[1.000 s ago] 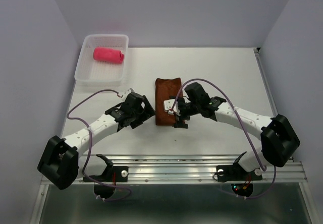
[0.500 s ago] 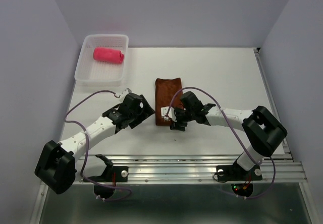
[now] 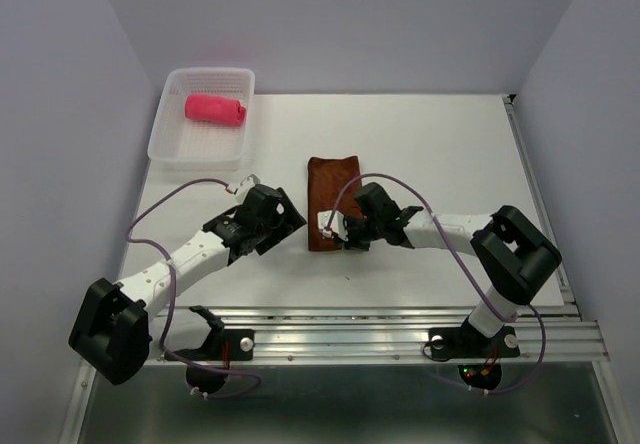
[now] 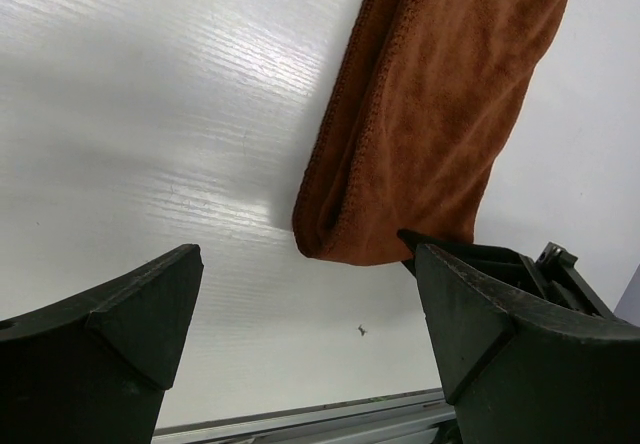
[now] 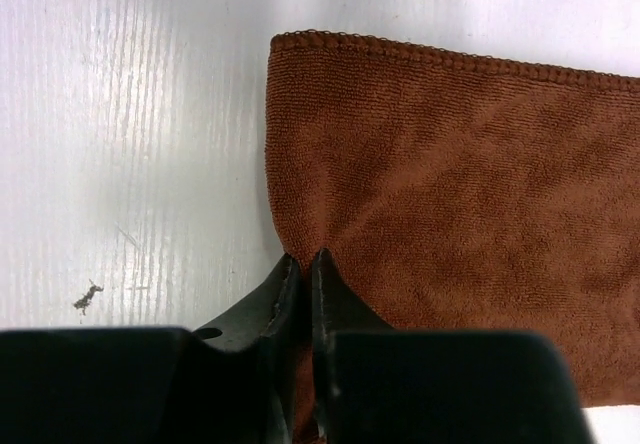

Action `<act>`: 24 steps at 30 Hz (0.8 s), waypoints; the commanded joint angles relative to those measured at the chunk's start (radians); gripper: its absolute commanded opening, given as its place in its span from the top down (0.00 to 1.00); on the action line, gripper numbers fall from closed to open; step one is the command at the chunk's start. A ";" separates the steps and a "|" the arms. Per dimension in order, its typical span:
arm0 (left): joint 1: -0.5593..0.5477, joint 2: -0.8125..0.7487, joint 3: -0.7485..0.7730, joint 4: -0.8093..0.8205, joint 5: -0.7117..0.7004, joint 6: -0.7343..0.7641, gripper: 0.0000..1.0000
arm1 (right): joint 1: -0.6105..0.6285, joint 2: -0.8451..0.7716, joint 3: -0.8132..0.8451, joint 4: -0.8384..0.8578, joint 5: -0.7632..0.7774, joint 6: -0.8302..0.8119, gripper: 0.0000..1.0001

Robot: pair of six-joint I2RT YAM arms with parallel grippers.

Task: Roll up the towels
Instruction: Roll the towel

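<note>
The rust-brown towel (image 3: 332, 189) lies folded flat at the middle of the table. My right gripper (image 3: 338, 238) is at its near edge, jaws pinched shut on a fold of the cloth (image 5: 450, 184); in the right wrist view the right gripper (image 5: 302, 260) bunches the fabric between its tips. My left gripper (image 3: 288, 221) stands open just left of the towel's near corner (image 4: 440, 114), and the left gripper (image 4: 303, 264) holds nothing between its fingers. The pink-red towel (image 3: 214, 109) lies rolled inside the white basket (image 3: 160, 136).
The basket sits at the table's far left corner against the wall. A metal rail (image 3: 400, 324) runs along the near edge by the arm bases. A small speck (image 5: 88, 296) lies on the table near the right gripper.
My right gripper has closed from wide open onto the brown towel's near edge, its arm dropping lower and its elbow swinging in. The left arm has barely shifted.
</note>
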 commanded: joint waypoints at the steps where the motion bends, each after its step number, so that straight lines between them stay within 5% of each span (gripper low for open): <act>1: 0.002 0.008 0.015 0.015 -0.017 0.030 0.01 | 0.009 -0.028 0.084 -0.060 -0.013 0.080 0.93; 14: 0.000 0.045 0.048 0.059 0.046 0.110 0.01 | 0.000 0.009 0.276 -0.282 -0.068 0.147 0.99; 24: 0.000 0.071 0.073 0.088 0.048 0.159 0.01 | -0.122 0.145 0.472 -0.417 -0.232 0.178 0.99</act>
